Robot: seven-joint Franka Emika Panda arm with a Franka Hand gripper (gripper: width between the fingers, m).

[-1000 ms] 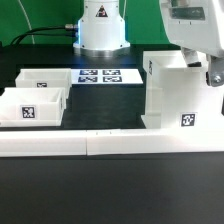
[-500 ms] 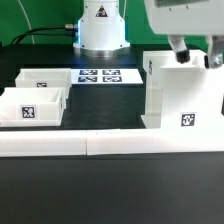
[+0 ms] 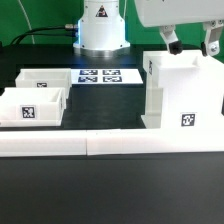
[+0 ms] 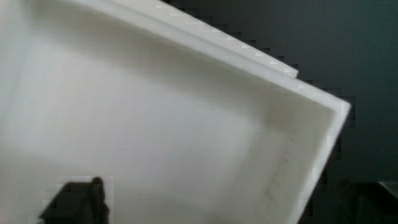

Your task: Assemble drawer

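Observation:
The drawer's tall white shell (image 3: 180, 95) stands upright at the exterior view's right, with a tag low on its front. It fills most of the wrist view (image 4: 160, 120). Two shallow white trays lie at the left, one nearer (image 3: 33, 107) and one behind it (image 3: 45, 79), each with a tag. My gripper (image 3: 191, 46) hangs just over the shell's top, open and empty, with its two fingers spread wide apart. In the wrist view the gripper (image 4: 231, 215) shows one dark finger (image 4: 80, 200) in front of the shell's white surface.
Long low white bars (image 3: 110, 143) run across the front of the parts. The marker board (image 3: 98, 75) lies flat at the back, in front of the arm's white base (image 3: 100, 25). The table is black.
My gripper has moved from the shell's right side toward the exterior view's left and a little up, and now sits over the shell's top. The parts have not moved.

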